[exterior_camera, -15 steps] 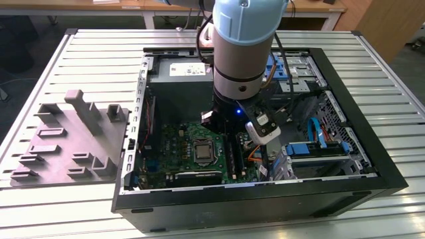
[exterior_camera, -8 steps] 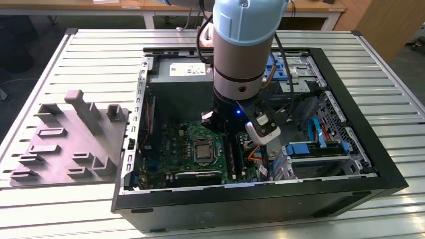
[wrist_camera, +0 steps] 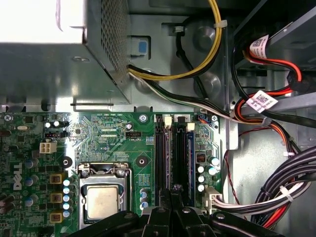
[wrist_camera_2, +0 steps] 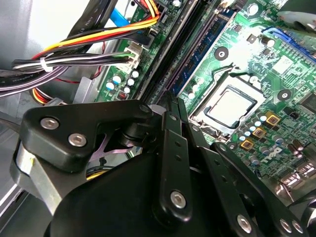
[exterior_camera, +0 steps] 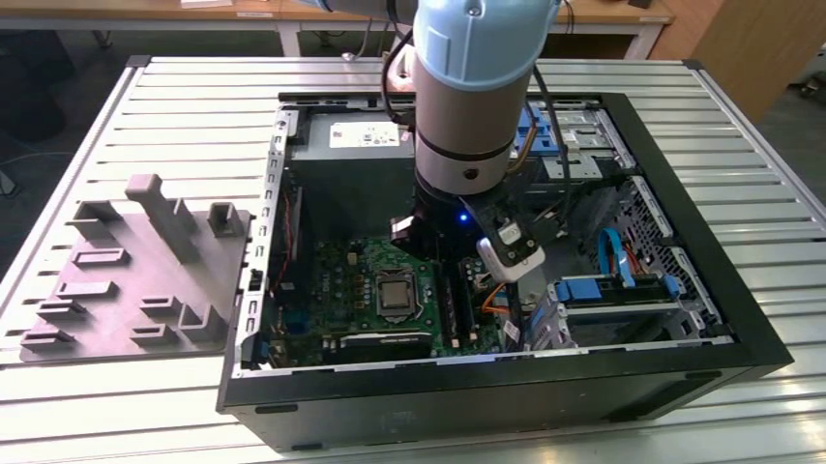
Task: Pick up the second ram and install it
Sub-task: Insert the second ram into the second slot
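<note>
Ram stick [wrist_camera_2: 210, 49]: thin, light, stiff, likely fragile; best held by its long edges. Stands slotted beside processor [wrist_camera_2: 231, 106]. Gripper [wrist_camera_2: 170, 101]: fingers closed together, any hold unconfirmed.

You have the case [exterior_camera: 490, 401] on the table [exterior_camera: 703, 126], a tray [exterior_camera: 130, 280] beside it at the exterior view's left, and the motherboard [exterior_camera: 342, 280] inside before the power-supply box [exterior_camera: 342, 150].

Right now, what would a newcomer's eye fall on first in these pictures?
The pale blue and grey arm reaches down into the open computer case in the middle of the exterior view. On the green motherboard, the square silver processor catches the light, and the black pincer is right at the long black memory slots beside it.
</note>
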`<action>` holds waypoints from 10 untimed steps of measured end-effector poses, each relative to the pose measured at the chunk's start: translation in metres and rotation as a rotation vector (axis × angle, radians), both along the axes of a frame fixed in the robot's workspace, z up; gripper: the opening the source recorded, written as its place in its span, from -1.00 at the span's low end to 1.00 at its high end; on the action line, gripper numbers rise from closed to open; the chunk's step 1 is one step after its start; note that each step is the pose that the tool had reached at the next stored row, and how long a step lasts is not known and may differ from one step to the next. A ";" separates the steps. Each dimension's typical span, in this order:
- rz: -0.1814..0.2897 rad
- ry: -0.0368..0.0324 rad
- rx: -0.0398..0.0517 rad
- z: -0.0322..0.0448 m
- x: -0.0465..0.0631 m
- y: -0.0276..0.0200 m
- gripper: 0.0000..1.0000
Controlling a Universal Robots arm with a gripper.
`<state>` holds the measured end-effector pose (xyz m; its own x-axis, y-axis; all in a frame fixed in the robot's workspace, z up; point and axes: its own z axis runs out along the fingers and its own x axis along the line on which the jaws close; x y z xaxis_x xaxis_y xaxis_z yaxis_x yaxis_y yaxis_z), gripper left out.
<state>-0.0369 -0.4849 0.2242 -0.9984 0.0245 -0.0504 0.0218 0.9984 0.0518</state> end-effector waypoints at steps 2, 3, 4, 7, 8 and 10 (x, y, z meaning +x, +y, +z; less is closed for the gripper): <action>0.000 0.0000 0.0000 -0.0001 0.000 0.0000 -0.76; 0.000 0.0000 0.0000 -0.0002 0.000 0.0000 -0.76; 0.000 0.0000 0.0001 -0.0002 0.000 0.0000 -0.76; 0.000 -0.0001 0.0033 -0.0003 0.000 0.0000 -0.76; 0.000 -0.0002 0.0038 -0.0003 0.000 0.0000 -0.76; 0.000 -0.0001 0.0038 -0.0003 0.000 0.0000 -0.76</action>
<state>-0.0369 -0.4849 0.2239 -0.9984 0.0247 -0.0504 0.0219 0.9982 0.0556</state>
